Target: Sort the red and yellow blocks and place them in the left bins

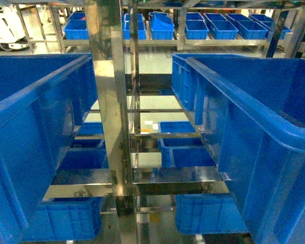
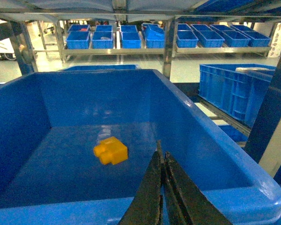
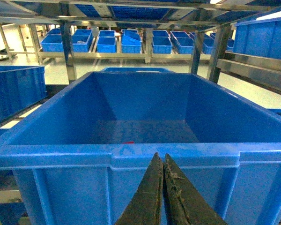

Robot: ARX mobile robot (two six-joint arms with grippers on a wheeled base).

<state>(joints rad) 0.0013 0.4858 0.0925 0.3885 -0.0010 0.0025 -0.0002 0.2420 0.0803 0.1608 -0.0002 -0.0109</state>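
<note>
A yellow block (image 2: 111, 150) lies on the floor of the left blue bin (image 2: 234, 180), seen in the left wrist view. My left gripper (image 2: 162, 151) is shut and empty, above the bin's near rim and to the right of the block. A sliver of a red block (image 3: 128, 142) shows just behind the near rim of the right blue bin (image 3: 61, 154) in the right wrist view. My right gripper (image 3: 160, 157) is shut and empty, in front of that rim. The head view shows both bins, left (image 1: 35, 107) and right (image 1: 254, 109), with neither gripper nor block.
A steel rack post (image 1: 112, 101) stands between the two bins. Smaller blue bins (image 1: 185, 147) sit on lower shelves, and a row of them (image 1: 213, 28) lines a far rack. Another blue crate (image 2: 234, 89) stands right of the left bin.
</note>
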